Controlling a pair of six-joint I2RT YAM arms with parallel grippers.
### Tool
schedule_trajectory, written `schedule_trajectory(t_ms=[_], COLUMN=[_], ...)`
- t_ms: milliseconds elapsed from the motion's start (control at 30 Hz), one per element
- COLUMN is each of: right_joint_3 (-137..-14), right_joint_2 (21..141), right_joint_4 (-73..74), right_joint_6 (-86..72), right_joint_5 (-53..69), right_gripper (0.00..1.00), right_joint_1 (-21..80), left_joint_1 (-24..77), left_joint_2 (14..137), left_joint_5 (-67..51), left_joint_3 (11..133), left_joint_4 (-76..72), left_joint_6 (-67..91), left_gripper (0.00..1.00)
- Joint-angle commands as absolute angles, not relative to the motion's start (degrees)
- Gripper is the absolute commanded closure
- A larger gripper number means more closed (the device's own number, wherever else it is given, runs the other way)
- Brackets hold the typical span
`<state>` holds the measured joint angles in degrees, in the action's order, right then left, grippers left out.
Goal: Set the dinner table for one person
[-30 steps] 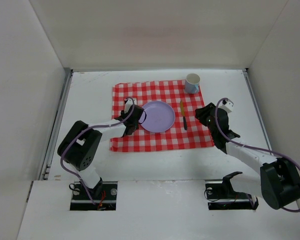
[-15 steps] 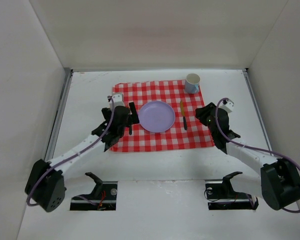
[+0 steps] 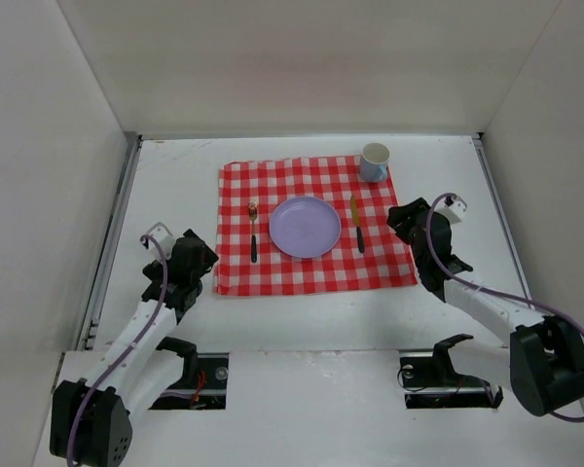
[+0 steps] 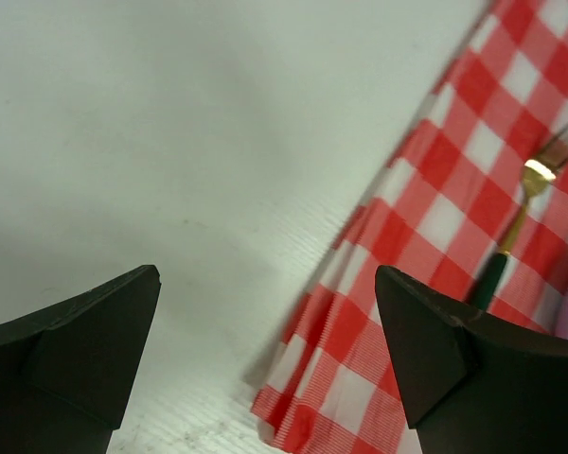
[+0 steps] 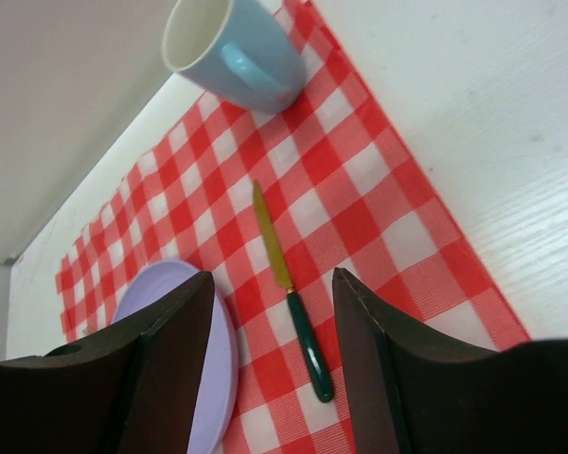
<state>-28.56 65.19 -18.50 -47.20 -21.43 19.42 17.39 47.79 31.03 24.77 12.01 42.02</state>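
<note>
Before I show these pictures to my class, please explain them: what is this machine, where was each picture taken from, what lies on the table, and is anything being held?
These are two robot arms bolted at a table's near edge. One picture looks down from above; the other two come from a camera on each wrist. On the white dinner table lies a checked cloth with a purple plate, a fork left of it, a knife right of it and a blue cup. The left tool and right tool are open and hold nothing.
</note>
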Motion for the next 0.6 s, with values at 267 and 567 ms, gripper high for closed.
schedule_trajectory(t_ms=[267,567], right_joint_3=[-28.04,-28.48], right_joint_2=[65.92,67.32], right_joint_4=[-18.72,-19.34], right_joint_6=[-51.33,-50.63], right_joint_5=[-25.05,-25.05], right_gripper=[0.40,0.40], right_joint_1=[16.04,16.74], left_joint_1=[11.12,13.84], left_joint_2=[50.53,55.55], left_joint_5=[25.93,27.16], left_joint_3=[23.55,26.89], left_joint_4=[14.33,14.33], left_joint_6=[48.60,46.85], left_gripper=[0.00,0.00])
